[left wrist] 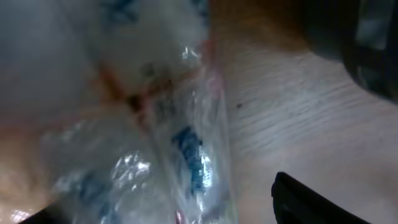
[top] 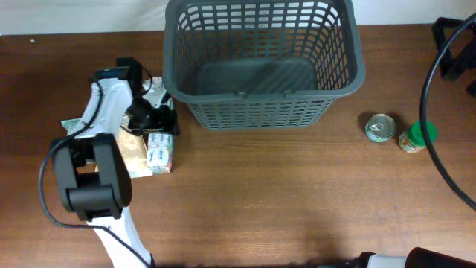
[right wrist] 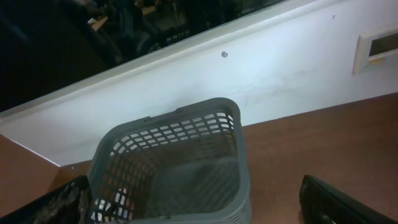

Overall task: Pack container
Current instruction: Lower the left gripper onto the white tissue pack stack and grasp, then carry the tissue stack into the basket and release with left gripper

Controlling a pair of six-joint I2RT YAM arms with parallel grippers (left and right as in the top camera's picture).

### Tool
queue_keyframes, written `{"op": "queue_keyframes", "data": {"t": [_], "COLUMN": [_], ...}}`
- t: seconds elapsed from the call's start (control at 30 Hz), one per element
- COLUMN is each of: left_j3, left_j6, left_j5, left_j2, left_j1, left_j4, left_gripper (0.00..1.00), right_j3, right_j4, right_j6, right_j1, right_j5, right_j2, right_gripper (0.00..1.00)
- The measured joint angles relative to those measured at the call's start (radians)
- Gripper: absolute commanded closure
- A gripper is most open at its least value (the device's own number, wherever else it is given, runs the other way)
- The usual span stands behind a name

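Nearest in, the left tool point(top: 152, 117) hung low over a heap of packets point(top: 149, 149) on the left of the counter point(top: 282, 193). Its wrist camera was half filled with blurred clear wrapping point(left wrist: 186, 149) printed in blue, with one dark finger point(left wrist: 311, 202) in the bottom corner. Pinching or loose? Still loose. Out to the right, well apart from the heap, a tin can point(top: 380, 127) stood just beside a green-lidded jar point(top: 416, 137). The right tool point(right wrist: 193, 202) was spread wide, nothing between its fingers, and it faced the container point(top: 260, 112). Farthest back, that container stood upright, open side up, at the middle of the counter's far edge, near the heap, with a white wall point(right wrist: 280, 81) behind it.
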Motion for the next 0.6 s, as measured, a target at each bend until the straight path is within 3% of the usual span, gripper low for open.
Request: {"op": "queue_keyframes", "data": {"t": [0.1, 0.17, 0.4, 0.6], "left_j3": [0.0, 0.0, 0.026, 0.261], "left_j6": [-0.001, -0.011, -0.039, -0.084], "left_j5": [-0.003, -0.01, -0.012, -0.029], "left_j2": [0.033, 0.049, 0.054, 0.076], "left_j1": [-0.019, -0.017, -0.006, 0.048], "left_j4": [0.027, 0.034, 0.016, -0.093], "left_gripper": [0.8, 0.98, 0.98, 0.98], "right_j3": [0.0, 0.0, 0.0, -0.001], "right_j4": [0.0, 0.0, 0.0, 0.0], "right_j6": [0.0, 0.0, 0.0, 0.0], "right_j1": [0.0, 0.0, 0.0, 0.0], "right_j5": [0.0, 0.0, 0.0, 0.0], "right_j2": [0.014, 0.021, 0.042, 0.05], "right_gripper": [0.01, 0.01, 0.01, 0.01]}}
